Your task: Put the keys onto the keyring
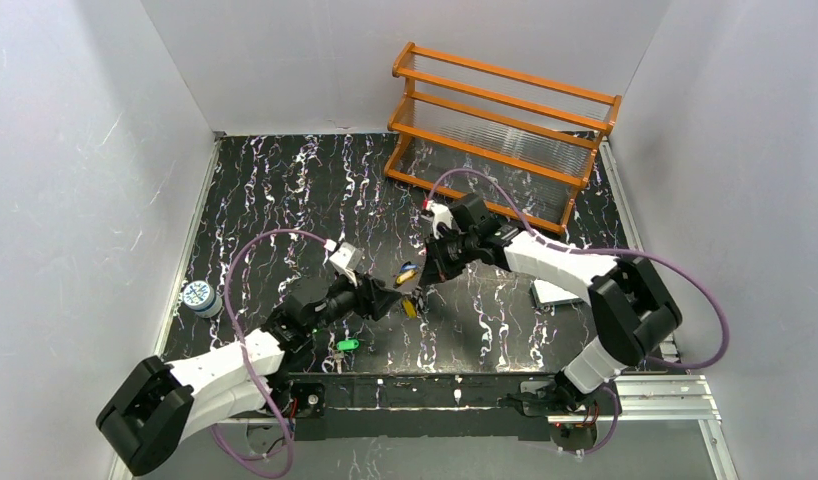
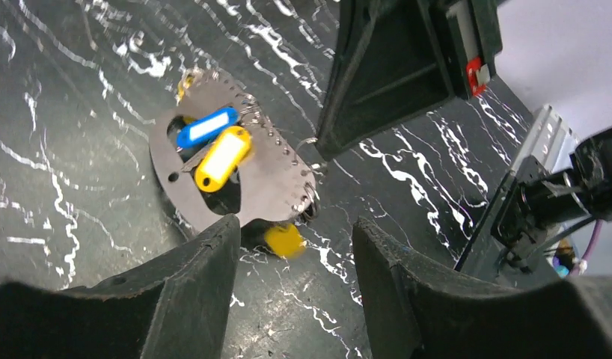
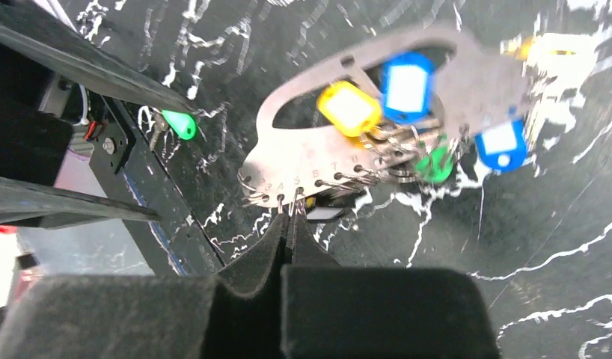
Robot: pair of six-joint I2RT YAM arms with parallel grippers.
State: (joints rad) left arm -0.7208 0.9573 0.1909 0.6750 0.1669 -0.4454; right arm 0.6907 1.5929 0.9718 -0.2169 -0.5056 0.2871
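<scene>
My right claw [image 3: 292, 221] is clenched at the edge of the keyring [image 3: 475, 82]. My left claw [image 2: 295, 228], released beside it, should brace the keyring before I pull.

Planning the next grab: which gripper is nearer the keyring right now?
Right. The right gripper has its shut tips at the keyring's punched edge. The left gripper is open, with the keyring just ahead of its fingers.

Keyring [image 3: 295, 161]: stamped digits along hole row, its 7 o'clock edge; 3, 4, 5, 7 legible, rest blurred. Keys [image 3: 349, 107]: tag inserts unreadable.
</scene>
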